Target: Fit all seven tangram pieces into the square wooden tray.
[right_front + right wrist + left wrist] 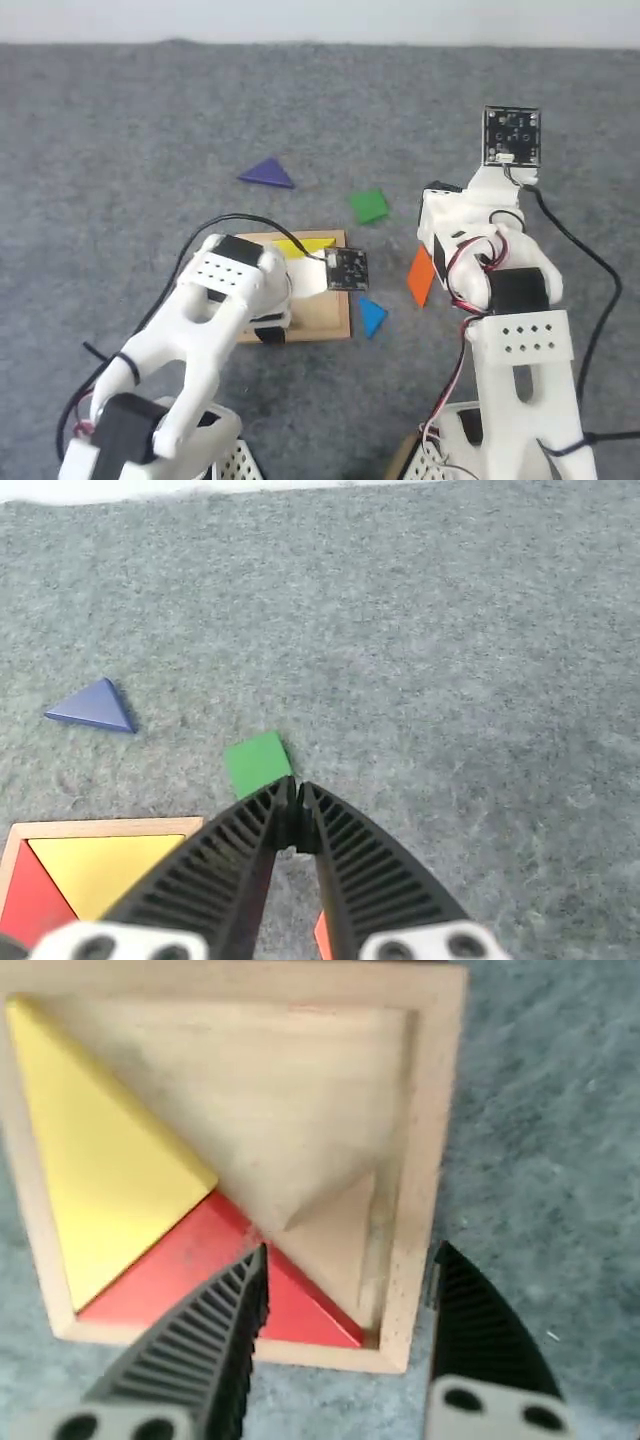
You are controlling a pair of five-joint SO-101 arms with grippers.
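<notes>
Left claw [350,1250]: parted, empty, above the wooden tray [432,1110] holding a yellow triangle [100,1160] and a red triangle [190,1270]. Right claw [296,786]: closed, empty, near the green square [257,762].

No legible text, no labels, no nos. or signs on anything

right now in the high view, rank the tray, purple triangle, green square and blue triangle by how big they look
1. tray: largest, even with the left arm covering part of it
2. purple triangle and green square: too alike to rank
3. blue triangle: smallest
</notes>
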